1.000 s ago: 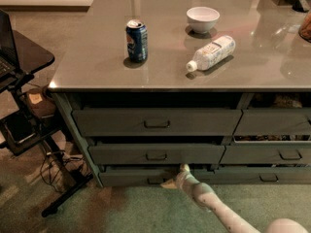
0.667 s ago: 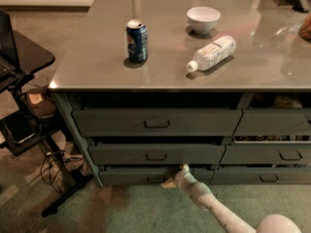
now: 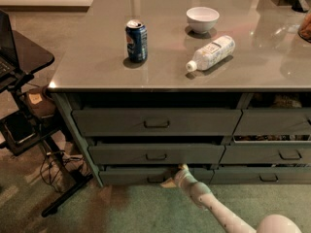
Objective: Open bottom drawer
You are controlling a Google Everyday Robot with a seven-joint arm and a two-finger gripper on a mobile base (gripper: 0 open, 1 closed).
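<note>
Gripper (image 3: 174,176) sits low at 6 o'clock, right up against the bottom drawer (image 3: 126,176), just right of its centre pull (image 3: 156,179); whether it grips anything I cannot tell. My arm (image 3: 214,208) runs off toward 5 o'clock over the carpet (image 3: 131,208). The drawer front lies directly under the middle drawer (image 3: 121,154), with a thin dark gap along its top edge and its lower edge just above the carpet. At 9 o'clock a black stand (image 3: 29,57) crowds the cabinet's left side, and its foot reaches across the floor to near the drawer's left corner. Open carpet lies before the drawer from 6 to 7 o'clock. Up on the counter (image 3: 87,72), can (image 3: 136,41), bowl (image 3: 202,19) and bottle (image 3: 211,53) sit back from the front edge.
</note>
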